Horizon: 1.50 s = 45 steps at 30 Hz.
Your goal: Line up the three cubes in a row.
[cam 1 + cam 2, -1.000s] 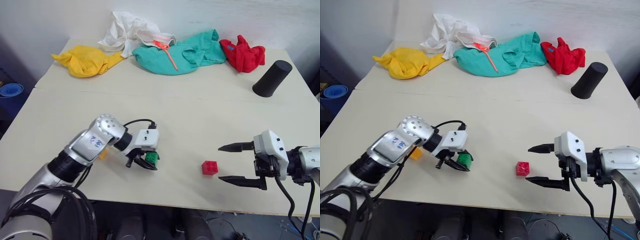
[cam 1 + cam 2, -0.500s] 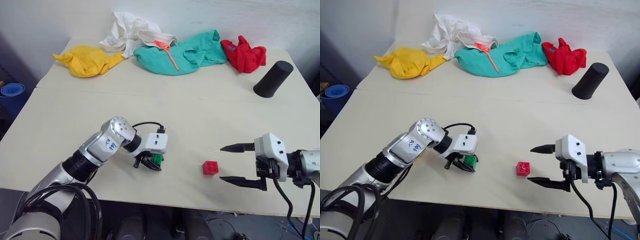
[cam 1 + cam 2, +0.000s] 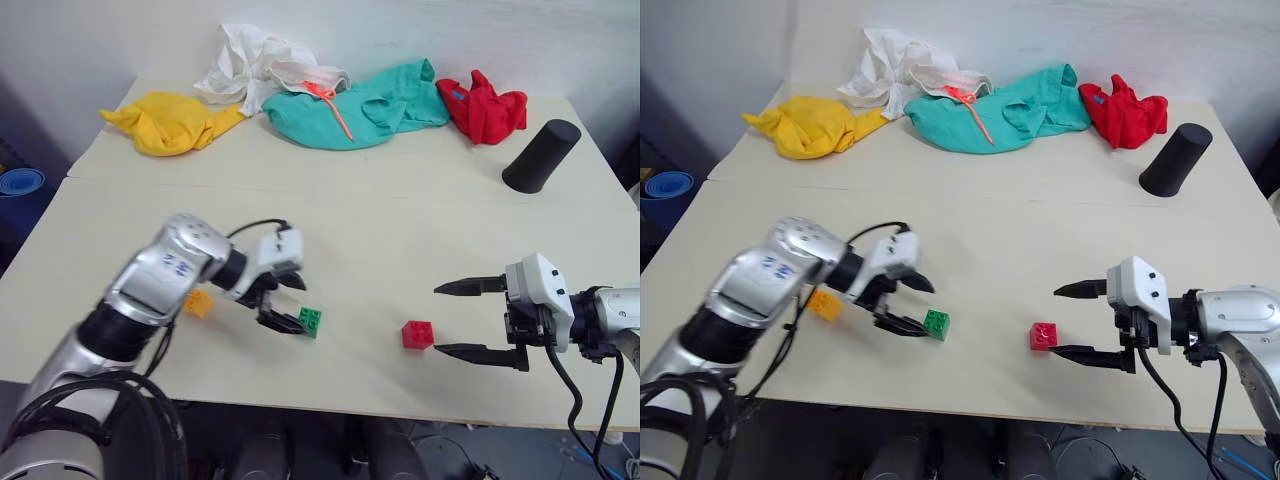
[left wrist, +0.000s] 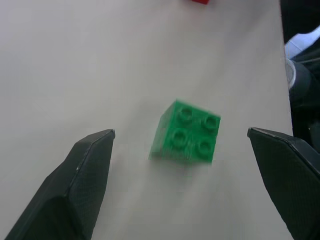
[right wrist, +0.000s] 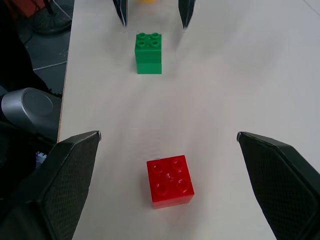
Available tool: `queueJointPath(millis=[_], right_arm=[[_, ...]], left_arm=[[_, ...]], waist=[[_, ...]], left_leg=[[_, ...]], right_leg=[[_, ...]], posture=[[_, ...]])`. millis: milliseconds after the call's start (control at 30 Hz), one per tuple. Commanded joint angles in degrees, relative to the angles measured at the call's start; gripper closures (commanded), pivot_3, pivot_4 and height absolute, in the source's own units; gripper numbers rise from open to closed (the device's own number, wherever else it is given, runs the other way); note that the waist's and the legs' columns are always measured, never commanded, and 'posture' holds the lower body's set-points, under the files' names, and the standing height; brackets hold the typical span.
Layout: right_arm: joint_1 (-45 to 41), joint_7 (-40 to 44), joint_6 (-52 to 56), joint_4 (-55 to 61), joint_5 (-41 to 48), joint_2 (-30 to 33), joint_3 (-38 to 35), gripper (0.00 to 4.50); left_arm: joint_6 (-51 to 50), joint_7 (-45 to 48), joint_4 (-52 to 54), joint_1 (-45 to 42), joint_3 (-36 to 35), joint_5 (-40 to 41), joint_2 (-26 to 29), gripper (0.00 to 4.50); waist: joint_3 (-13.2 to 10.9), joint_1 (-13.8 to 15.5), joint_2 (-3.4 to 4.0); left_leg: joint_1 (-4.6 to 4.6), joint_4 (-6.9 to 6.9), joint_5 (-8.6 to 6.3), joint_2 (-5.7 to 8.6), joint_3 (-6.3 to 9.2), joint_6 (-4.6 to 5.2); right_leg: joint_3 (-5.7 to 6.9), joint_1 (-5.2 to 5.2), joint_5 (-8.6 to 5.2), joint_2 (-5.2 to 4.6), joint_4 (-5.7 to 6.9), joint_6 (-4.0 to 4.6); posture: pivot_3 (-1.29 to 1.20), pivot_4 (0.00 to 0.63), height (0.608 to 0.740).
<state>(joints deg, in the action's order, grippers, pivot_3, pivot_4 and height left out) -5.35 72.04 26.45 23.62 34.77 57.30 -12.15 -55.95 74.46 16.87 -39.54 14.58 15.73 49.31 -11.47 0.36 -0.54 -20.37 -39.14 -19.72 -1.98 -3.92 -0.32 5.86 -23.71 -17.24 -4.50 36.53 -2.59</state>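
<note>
In the head views, our left end effector [image 3: 283, 302] has let go of the green cube [image 3: 310, 320]. A moment ago it was closed around that cube; now its fingers stand wide and it has drawn back toward the orange-yellow cube [image 3: 199, 302]. We judge that the green cube is placed. The red cube [image 3: 418, 334] sits on the counter [image 3: 380, 230] just in front of our wide-open right end effector [image 3: 462, 320].

In the left wrist view, the green cube rests studs up between the spread fingers [image 4: 82, 175], touching neither.

In the right wrist view, red, green and a bit of orange-yellow lie roughly in one line.

The blue marks on the left arm are not readable.
</note>
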Motion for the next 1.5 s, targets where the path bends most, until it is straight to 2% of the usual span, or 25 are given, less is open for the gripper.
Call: queueJointPath(millis=[33, 133, 233, 367, 533, 633, 767, 833, 1033, 1300, 1400, 1500], right_arm=[[-3.3, 2.1, 0.7, -1.4, 2.5, 1.2, -0.8, 0.00], [-6.6, 3.4, 2.3, -2.0, 4.4, 1.4, 0.2, 0.00], [-10.1, 5.6, 4.1, -2.7, 6.0, 1.3, 2.4, 0.00], [-13.3, 8.5, 3.3, -4.7, 4.9, 1.1, 5.4, 0.00], [-17.7, 10.7, 2.5, -7.6, 3.9, 0.4, 8.3, 0.00], [-18.6, 11.3, 2.2, -8.5, 3.5, 0.4, 8.8, 0.00], [-17.2, 10.5, 2.2, -7.2, 3.6, 0.7, 7.6, 0.00], [-14.8, 9.0, 2.7, -5.3, 4.2, 0.8, 5.8, 0.00], [-8.6, 5.5, 4.3, 0.2, 6.0, 0.9, 1.8, 0.00], [-5.4, 1.5, 6.1, 4.0, 8.0, 0.8, -1.0, 0.00], [-5.0, 0.9, 6.5, 4.5, 8.5, 1.1, -1.6, 0.00], [-4.4, 0.7, 6.5, 4.6, 8.6, 1.5, -2.2, 0.00]], left_arm=[[2.7, 3.3, 4.2, 7.6, -12.8, 5.0, 8.2, 0.01], [9.6, 3.5, 3.5, 19.6, -24.4, 4.1, 13.1, 0.01], [21.2, 3.5, 2.2, 35.7, -38.6, 0.7, 12.4, 0.01], [30.9, 1.5, 1.1, 42.8, -43.1, -0.1, 10.5, 0.01], [43.2, 1.0, -4.5, 40.8, -38.9, -2.2, 11.3, 0.01], [51.8, 3.3, -11.3, 36.6, -32.5, -5.7, 13.7, 0.01], [57.1, 6.4, -20.4, 28.5, -24.9, -7.3, 15.1, 0.01], [59.3, 7.8, -26.5, 21.5, -20.4, -8.8, 14.0, 0.01], [62.7, 10.7, -37.4, 9.3, -13.0, -10.7, 10.6, 0.01], [66.3, 14.0, -47.7, 1.8, -6.9, -12.9, 6.7, 0.01], [67.5, 15.0, -50.8, 0.4, -5.3, -13.4, 6.1, 0.60], [66.6, 16.4, -51.0, 0.2, -4.7, -12.2, 6.0, 1.44]], waist=[[0.0, -0.4, 0.00], [0.0, -0.3, 0.03], [0.0, -0.7, 0.03], [0.0, 0.3, 0.02], [0.0, 0.9, 0.03], [0.0, 0.8, 0.03], [0.0, 0.8, 0.03], [0.0, 0.9, 0.03], [0.0, 0.9, 0.02], [0.0, 0.6, 0.01], [0.0, 0.6, 0.00], [0.0, 0.6, 0.00]], left_leg=[[0.00, 0.00, 0.00, -0.01, 0.02, 0.00], [0.03, -0.01, 0.01, 0.03, 0.06, -0.01], [0.06, 0.05, -0.02, 0.02, 0.03, 0.00], [0.04, 0.03, -0.10, -0.01, 0.09, 0.05], [0.03, 0.03, -0.23, 0.04, 0.06, 0.14], [0.01, 0.05, -0.24, 0.02, 0.01, 0.12], [0.00, 0.05, -0.24, 0.02, -0.08, 0.12], [-0.02, 0.05, -0.24, 0.01, -0.12, 0.12], [-0.09, -0.01, -0.24, 0.04, -0.21, 0.13], [-0.01, -0.05, -0.23, 0.02, -0.40, 0.14], [-0.01, -0.05, -0.23, 0.02, -0.40, 0.14], [-0.02, -0.05, -0.23, 0.02, -0.40, 0.14]], right_leg=[[0.02, 0.01, 0.00, 0.00, 0.00, 0.00], [0.04, 0.04, -0.01, -0.04, -0.09, 0.02], [0.00, 0.02, -0.02, -0.11, -0.09, 0.04], [0.10, 0.03, -0.05, -0.16, -0.12, 0.08], [0.07, 0.02, -0.05, -0.26, -0.15, 0.08], [0.09, -0.01, -0.05, -0.22, -0.16, 0.08], [0.08, -0.06, -0.04, -0.18, -0.11, 0.08], [0.08, -0.09, -0.04, -0.14, -0.01, 0.08], [0.09, -0.12, 0.00, -0.06, 0.12, 0.01], [0.07, -0.14, 0.03, -0.01, 0.22, -0.05], [0.06, -0.15, 0.03, -0.01, 0.21, -0.05], [0.04, -0.15, 0.03, -0.01, 0.22, -0.05]], posture=[[0.00, 0.150, 0.740], [0.00, 0.150, 0.740], [0.00, 0.150, 0.740], [0.00, 0.150, 0.740], [0.00, 0.150, 0.740], [0.00, 0.150, 0.740], [0.00, 0.150, 0.740], [0.00, 0.150, 0.740], [0.00, 0.150, 0.740], [0.00, 0.150, 0.740], [0.00, 0.150, 0.740], [0.00, 0.150, 0.740]])
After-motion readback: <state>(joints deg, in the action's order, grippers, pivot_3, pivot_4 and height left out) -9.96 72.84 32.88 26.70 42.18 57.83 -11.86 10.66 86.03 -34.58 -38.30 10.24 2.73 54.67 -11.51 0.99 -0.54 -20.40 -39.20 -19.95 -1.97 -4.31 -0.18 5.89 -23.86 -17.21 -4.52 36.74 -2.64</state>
